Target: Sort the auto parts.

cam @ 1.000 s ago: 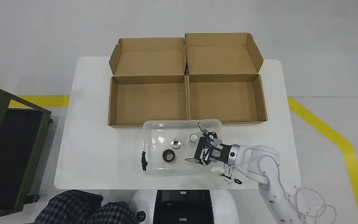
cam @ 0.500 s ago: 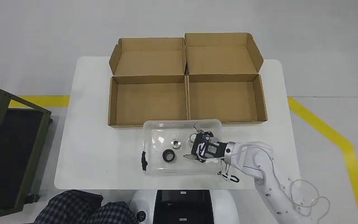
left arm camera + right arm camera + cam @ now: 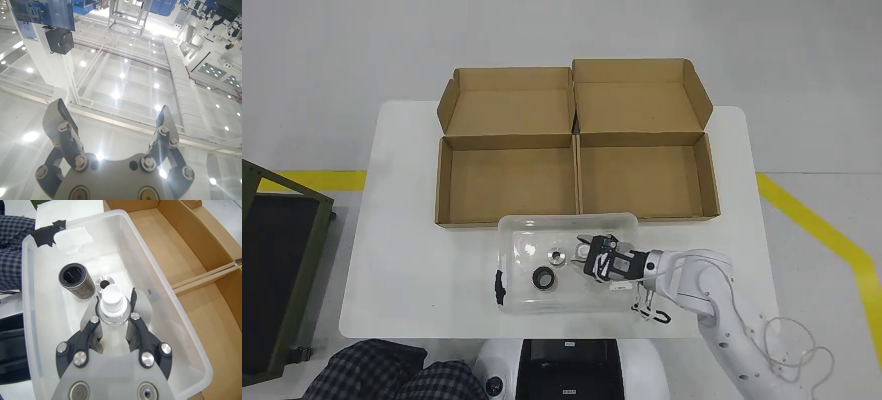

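Overhead, a white table [image 3: 402, 200] carries two open cardboard boxes [image 3: 507, 185] set side by side, touching. A clear bin [image 3: 562, 300] sits just in front of them, on the robot's side. The right gripper [image 3: 589, 256] is inside the bin, pointing toward the robot's left. Close ahead of it lie a silver collar [image 3: 557, 257] and a dark cylinder [image 3: 544, 279].

From the left wrist, the left gripper [image 3: 112, 109] points up at the ceiling. Its jaws are spread wide with nothing between them.

From the right wrist, the right gripper [image 3: 115, 298] is closed snugly around a white-capped part [image 3: 113, 303] with a clear round body, the cap facing up. I cannot tell whether the part is off the bin's floor. Just beyond the cap stands the silver collar [image 3: 104, 283], and the dark cylinder [image 3: 76, 281] stands beside the collar, nearly touching it. Black tape [image 3: 47, 235] and a white label [image 3: 73, 240] sit on the end wall of the bin [image 3: 151, 262].
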Robot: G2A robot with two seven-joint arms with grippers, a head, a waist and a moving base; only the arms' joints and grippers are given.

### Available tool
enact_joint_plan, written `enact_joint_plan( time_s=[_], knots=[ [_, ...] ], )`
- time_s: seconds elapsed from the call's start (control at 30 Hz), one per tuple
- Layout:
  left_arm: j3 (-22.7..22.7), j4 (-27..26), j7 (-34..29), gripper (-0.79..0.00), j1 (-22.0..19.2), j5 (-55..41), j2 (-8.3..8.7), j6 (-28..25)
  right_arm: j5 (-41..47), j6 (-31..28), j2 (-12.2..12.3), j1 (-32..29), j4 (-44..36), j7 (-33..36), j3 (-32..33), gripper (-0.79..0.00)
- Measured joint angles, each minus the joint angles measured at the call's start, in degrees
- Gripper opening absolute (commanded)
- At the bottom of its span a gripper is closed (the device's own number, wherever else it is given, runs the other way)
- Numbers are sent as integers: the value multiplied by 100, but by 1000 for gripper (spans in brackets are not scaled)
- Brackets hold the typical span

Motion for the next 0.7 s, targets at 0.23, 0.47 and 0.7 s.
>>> enact_joint_plan(
  time_s=[0.23, 0.47, 0.7],
  knots=[
    [0, 0, 0, 0, 0, 0, 0, 0, 195, -144, 79, -139, -426, -376, 345, -785],
    [0, 0, 0, 0, 0, 0, 0, 0, 921, -156, 111, -253, -495, -1398, 716, -785],
    [0, 0, 0, 0, 0, 0, 0, 0, 1887, 35, 102, -139, -453, -1965, 908, -785]
  ],
)
